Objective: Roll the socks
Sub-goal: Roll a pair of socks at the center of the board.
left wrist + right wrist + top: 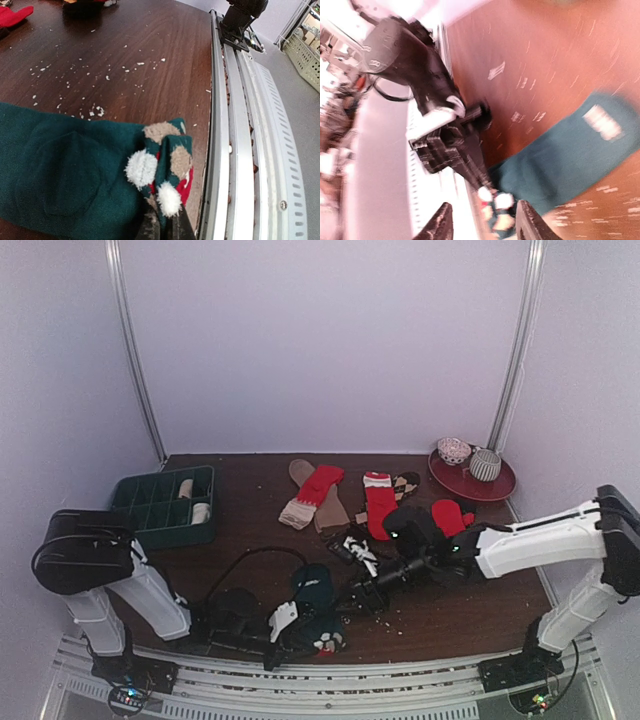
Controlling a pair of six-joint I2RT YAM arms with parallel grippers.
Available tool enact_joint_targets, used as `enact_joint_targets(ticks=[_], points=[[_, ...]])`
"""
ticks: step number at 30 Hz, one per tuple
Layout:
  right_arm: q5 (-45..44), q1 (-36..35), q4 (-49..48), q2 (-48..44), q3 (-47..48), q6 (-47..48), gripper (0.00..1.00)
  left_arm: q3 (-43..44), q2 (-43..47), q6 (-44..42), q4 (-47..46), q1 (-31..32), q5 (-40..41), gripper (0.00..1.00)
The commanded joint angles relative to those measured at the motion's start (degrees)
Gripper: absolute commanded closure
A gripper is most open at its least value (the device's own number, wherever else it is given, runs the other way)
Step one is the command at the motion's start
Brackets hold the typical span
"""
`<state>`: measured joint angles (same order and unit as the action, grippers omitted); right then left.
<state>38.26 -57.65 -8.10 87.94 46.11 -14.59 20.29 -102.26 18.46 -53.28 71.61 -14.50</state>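
A dark teal sock (315,592) lies flat near the table's front edge; its cuff has white pompoms and beige and red patches. My left gripper (312,636) is shut on that cuff, as seen in the left wrist view, where the dark fingers (172,229) pinch the sock (65,175) by the metal rail. My right gripper (362,598) is open just right of the sock; in the blurred right wrist view it (482,225) hovers over the cuff end of the sock (570,155), facing the left gripper (470,165). Red socks (380,505), cream and brown socks (312,495) lie farther back.
A dark green compartment tray (135,502) with rolled bundles stands at the back left. A red plate (495,487) with two rolled bundles sits at the back right. White crumbs dot the wood. The metal rail (240,130) runs along the front edge.
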Motion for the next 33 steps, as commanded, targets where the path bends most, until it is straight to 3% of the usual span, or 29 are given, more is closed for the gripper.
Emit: enact_joint_targets(ticks=[1, 4, 10, 19, 33], points=[[-16.56, -3.76, -8.39, -11.75, -11.30, 18.89, 0.52, -0.52, -4.57, 6.98, 13.71, -0.17, -4.40, 1.00], [-23.28, -8.31, -13.31, -14.26, -17.30, 29.53, 0.48, -0.52, -6.03, 9.35, 14.46, -1.65, -7.30, 1.00], [-27.80, -12.20, -13.86, -9.13, -17.46, 36.62, 0.48, -0.70, -7.54, 11.02, 15.83, -3.87, -11.36, 1.00], [-31.33, -18.73, -11.58, -0.99, -12.01, 40.78, 0.49, -0.43, -9.09, 11.12, 16.36, -4.29, -12.53, 1.00], [-37.03, -18.84, -10.87, 8.55, -9.16, 41.29, 0.54, -0.87, -9.45, 11.23, 16.10, -4.39, -13.59, 1.00]])
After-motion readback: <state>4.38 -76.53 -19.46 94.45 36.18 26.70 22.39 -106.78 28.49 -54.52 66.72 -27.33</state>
